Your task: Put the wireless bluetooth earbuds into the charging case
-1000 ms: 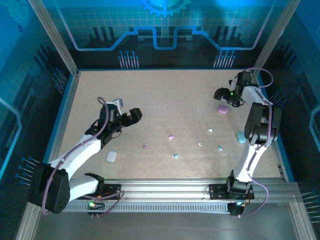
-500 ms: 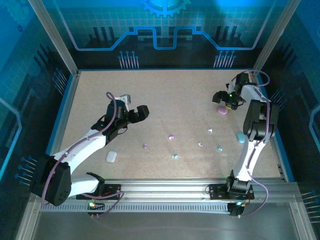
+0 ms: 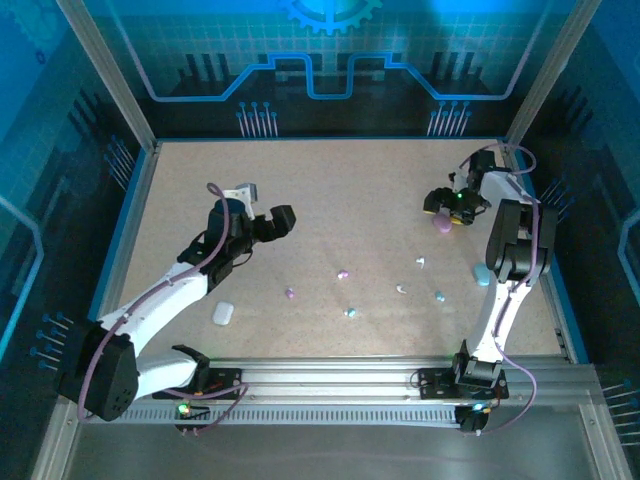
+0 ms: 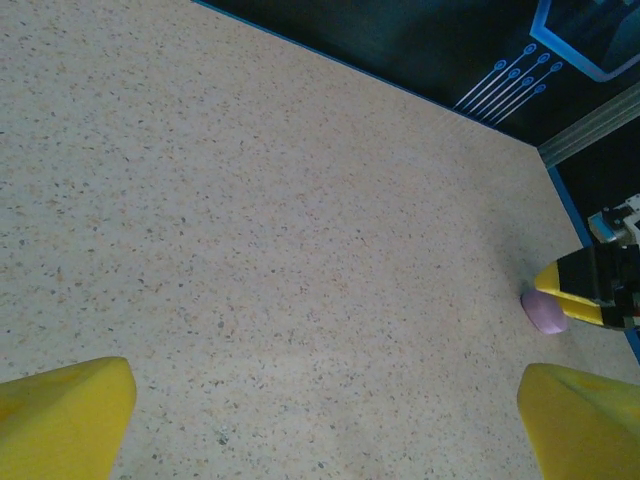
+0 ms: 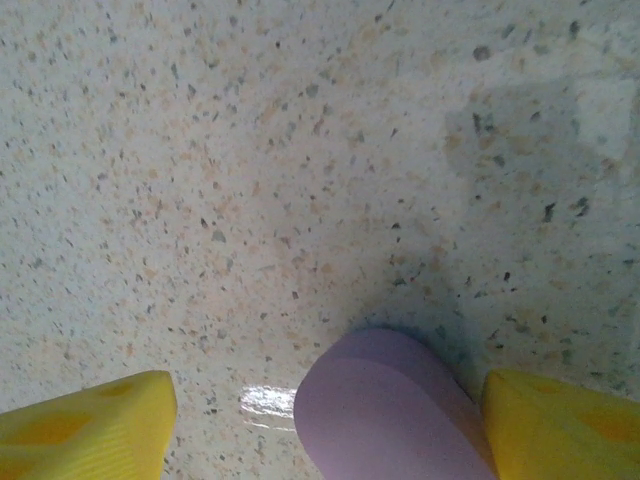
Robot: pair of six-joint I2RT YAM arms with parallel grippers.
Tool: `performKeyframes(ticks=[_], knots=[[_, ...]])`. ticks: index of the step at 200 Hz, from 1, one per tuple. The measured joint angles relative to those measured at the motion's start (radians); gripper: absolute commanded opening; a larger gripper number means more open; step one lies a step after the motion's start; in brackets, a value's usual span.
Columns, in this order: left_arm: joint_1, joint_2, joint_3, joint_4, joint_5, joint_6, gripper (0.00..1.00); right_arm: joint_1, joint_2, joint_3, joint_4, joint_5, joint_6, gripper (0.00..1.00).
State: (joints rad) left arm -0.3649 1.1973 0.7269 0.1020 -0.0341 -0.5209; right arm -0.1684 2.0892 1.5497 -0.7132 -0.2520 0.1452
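Since a second ago the right gripper [image 3: 441, 206] has dropped over the purple case [image 5: 385, 410] at the far right of the table [image 3: 330, 180], its jaws apart on either side with one finger touching it. The left gripper [image 4: 325, 410] has swung inward, wide open and empty. Earbuds [image 3: 343, 272] lie scattered mid-table, well apart from the case. They are probably light, hard and slippery, so pinch each across its fattest part.

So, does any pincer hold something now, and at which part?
Nothing is held. The right pincer stands open around the purple case, a gap showing beside one finger. The left pincer is open, holding nothing.
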Motion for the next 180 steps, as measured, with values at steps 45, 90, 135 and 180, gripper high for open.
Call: performKeyframes(ticks=[45,90,135,180], knots=[[0.000,0.000,0.000,-0.030,-0.023,-0.001,0.99,0.048,-0.014,-0.036,-0.005,0.101,-0.048,0.74],[0.000,-0.006,0.000,-0.029,-0.022,-0.001,0.99,0.105,-0.019,-0.058,-0.001,0.234,-0.103,0.65],[0.000,-0.030,0.000,-0.019,-0.022,-0.001,0.99,0.129,-0.019,-0.065,0.006,0.317,-0.131,0.56],[0.000,-0.036,-0.002,-0.010,-0.022,-0.001,0.99,0.133,-0.024,-0.077,0.020,0.349,-0.144,0.41]])
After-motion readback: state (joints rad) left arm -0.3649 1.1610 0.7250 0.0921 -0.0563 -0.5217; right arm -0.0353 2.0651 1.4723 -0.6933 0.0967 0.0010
